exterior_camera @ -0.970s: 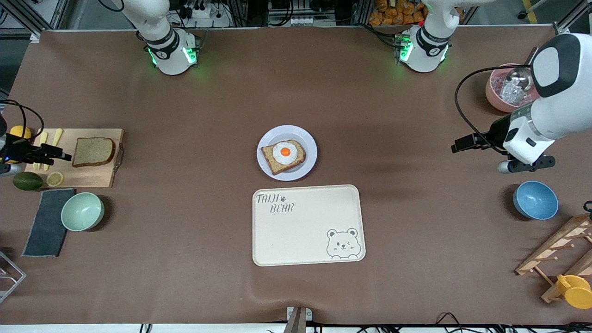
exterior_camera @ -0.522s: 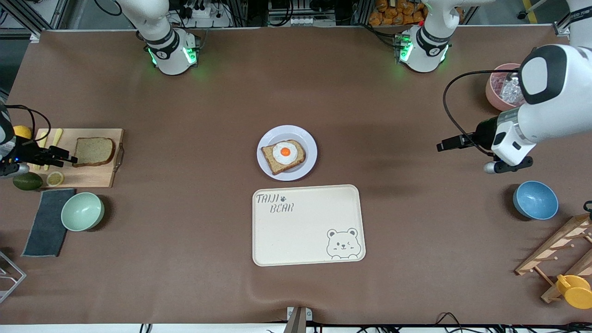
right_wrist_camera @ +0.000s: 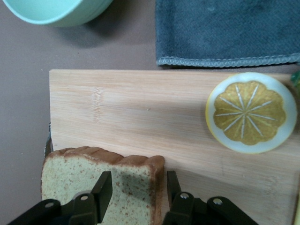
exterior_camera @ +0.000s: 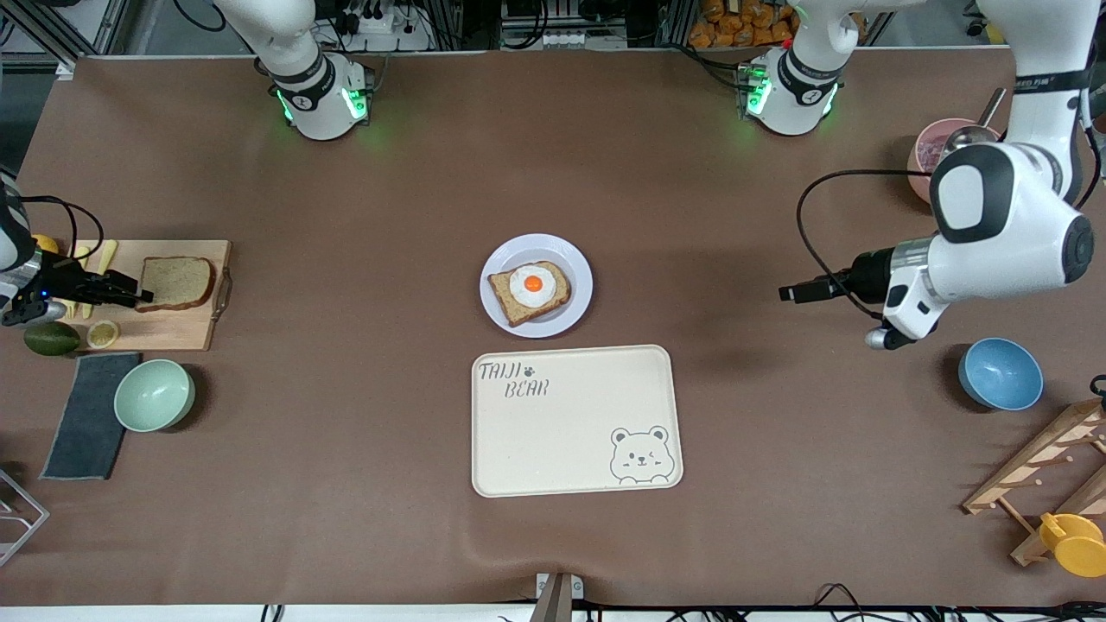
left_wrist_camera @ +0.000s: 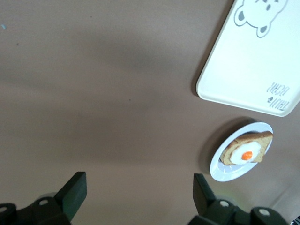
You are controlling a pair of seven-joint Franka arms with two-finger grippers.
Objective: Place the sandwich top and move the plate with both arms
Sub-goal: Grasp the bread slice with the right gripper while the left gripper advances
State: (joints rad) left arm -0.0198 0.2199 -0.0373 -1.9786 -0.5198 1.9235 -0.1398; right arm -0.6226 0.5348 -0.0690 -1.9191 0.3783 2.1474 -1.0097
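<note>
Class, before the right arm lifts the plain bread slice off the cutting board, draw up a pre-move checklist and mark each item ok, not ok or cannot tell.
1. Right gripper straddles the plain bread slice's end, a finger on each side: ok.
2. Fingers clamped firmly on the slice: cannot tell.
3. Slice lies flat on the cutting board, nothing on top: ok.
4. Plate in mid-table carries the egg slice, ready for its top: ok.
5. Left gripper open, over bare table toward the left arm's end, away from the plate: ok.
6. Tray bare, nearer the front camera than the plate: ok.
</note>
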